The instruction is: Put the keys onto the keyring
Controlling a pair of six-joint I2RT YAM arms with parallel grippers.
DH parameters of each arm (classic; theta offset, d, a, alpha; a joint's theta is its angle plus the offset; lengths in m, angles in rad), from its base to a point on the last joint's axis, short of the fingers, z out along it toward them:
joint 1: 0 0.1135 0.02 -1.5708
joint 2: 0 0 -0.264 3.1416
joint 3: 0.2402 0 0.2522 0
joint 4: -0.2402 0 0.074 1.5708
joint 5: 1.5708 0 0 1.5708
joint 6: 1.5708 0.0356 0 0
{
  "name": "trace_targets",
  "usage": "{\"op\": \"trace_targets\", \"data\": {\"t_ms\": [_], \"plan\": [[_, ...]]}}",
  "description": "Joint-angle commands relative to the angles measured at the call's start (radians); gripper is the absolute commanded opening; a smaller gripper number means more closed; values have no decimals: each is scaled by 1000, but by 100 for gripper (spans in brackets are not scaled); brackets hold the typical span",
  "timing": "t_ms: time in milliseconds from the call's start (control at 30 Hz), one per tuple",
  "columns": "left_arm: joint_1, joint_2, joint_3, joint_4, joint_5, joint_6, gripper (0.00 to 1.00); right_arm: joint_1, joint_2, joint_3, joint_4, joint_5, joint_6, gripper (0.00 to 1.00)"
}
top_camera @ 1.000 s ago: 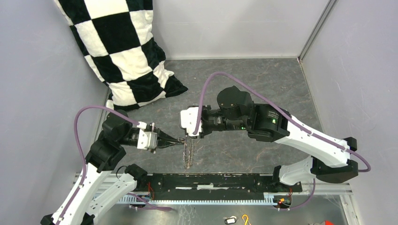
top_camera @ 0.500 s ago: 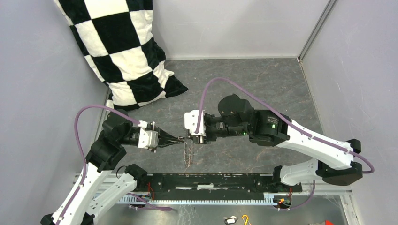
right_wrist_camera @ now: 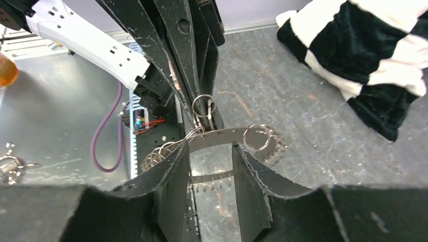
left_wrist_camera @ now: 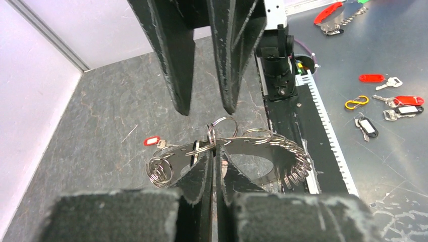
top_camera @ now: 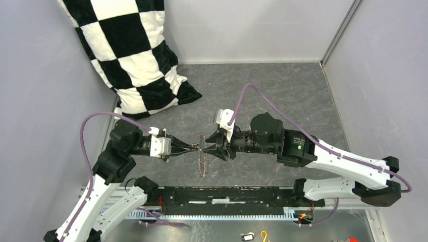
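The keyring (top_camera: 202, 161) is a grey metal band fringed with small split rings, hanging on edge above the floor. My left gripper (top_camera: 196, 147) is shut on the band's upper part; the left wrist view shows the pinch (left_wrist_camera: 215, 151) on the band (left_wrist_camera: 257, 143). My right gripper (top_camera: 211, 150) faces it from the right, open, with its fingers (right_wrist_camera: 174, 181) just short of the band (right_wrist_camera: 227, 135) and not touching it. A tiny red-headed key (left_wrist_camera: 151, 141) shows by the ring's far end; I cannot tell whether it hangs on it. A black-headed key is visible on the metal shelf.
A black-and-white checked pillow (top_camera: 136, 55) leans in the back left corner. A black rail (top_camera: 227, 194) runs along the near edge. On the metal shelf beyond it lie red-tagged keys (left_wrist_camera: 372, 78), a yellow hook (left_wrist_camera: 356, 102) and a dark tag with a white face (left_wrist_camera: 368, 127).
My right arm has drawn back to the right and its wrist has turned, so its open gripper now meets the ring level from the right, not from above. The left gripper has held still.
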Motion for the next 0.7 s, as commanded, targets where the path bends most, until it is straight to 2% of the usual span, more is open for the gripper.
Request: {"op": "trace_targets", "data": {"t_ms": [0,300,433,667], "plan": [[-5,-14,17,105,-59,-73,2,0,-1,-6,86,-26,130,43],[-5,-24,5,122,-94,-87,2,0,2,-32,144,-38,170,39],[-5,-31,1,124,-94,-85,2,-1,20,-26,133,-3,171,28],[-5,-38,-5,126,-97,-91,2,0,-11,-44,149,39,147,1]]}}
